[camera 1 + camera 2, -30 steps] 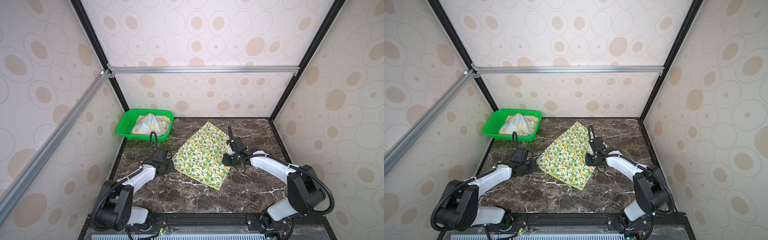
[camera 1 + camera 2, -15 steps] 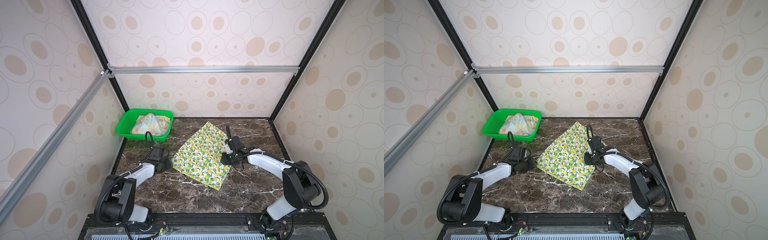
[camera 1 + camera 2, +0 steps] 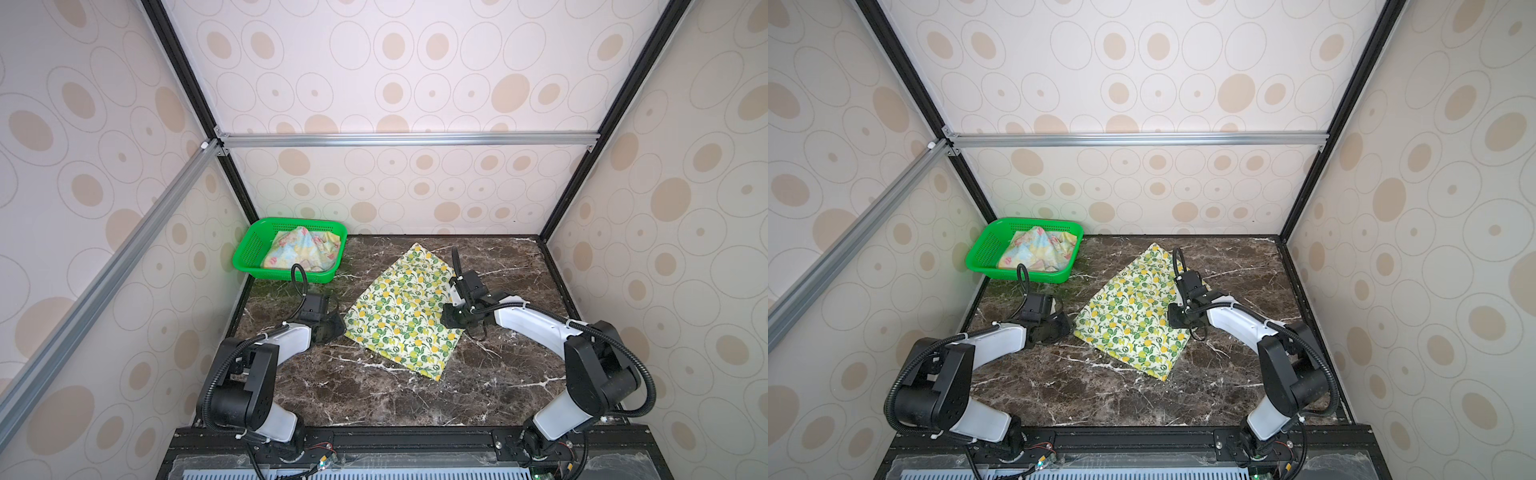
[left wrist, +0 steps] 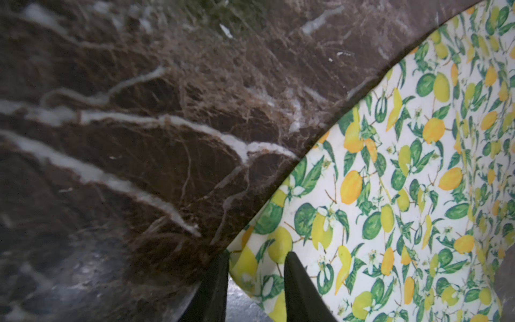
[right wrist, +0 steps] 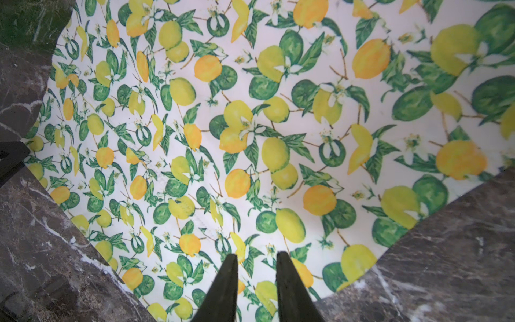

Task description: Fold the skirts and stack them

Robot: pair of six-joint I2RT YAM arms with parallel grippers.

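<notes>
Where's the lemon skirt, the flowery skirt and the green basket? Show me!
lemon skirt (image 3: 401, 316): in a top view, middle of the cloth.
flowery skirt (image 3: 303, 249): in a top view, top of the heap.
green basket (image 3: 250, 249): in a top view, its left wall.

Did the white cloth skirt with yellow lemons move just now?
No. The white lemon skirt lies where it was, equally far from the green plastic basket.

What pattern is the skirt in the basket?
The skirt is pastel yellow-blue with pink flowers; clearest in a top view.
</notes>
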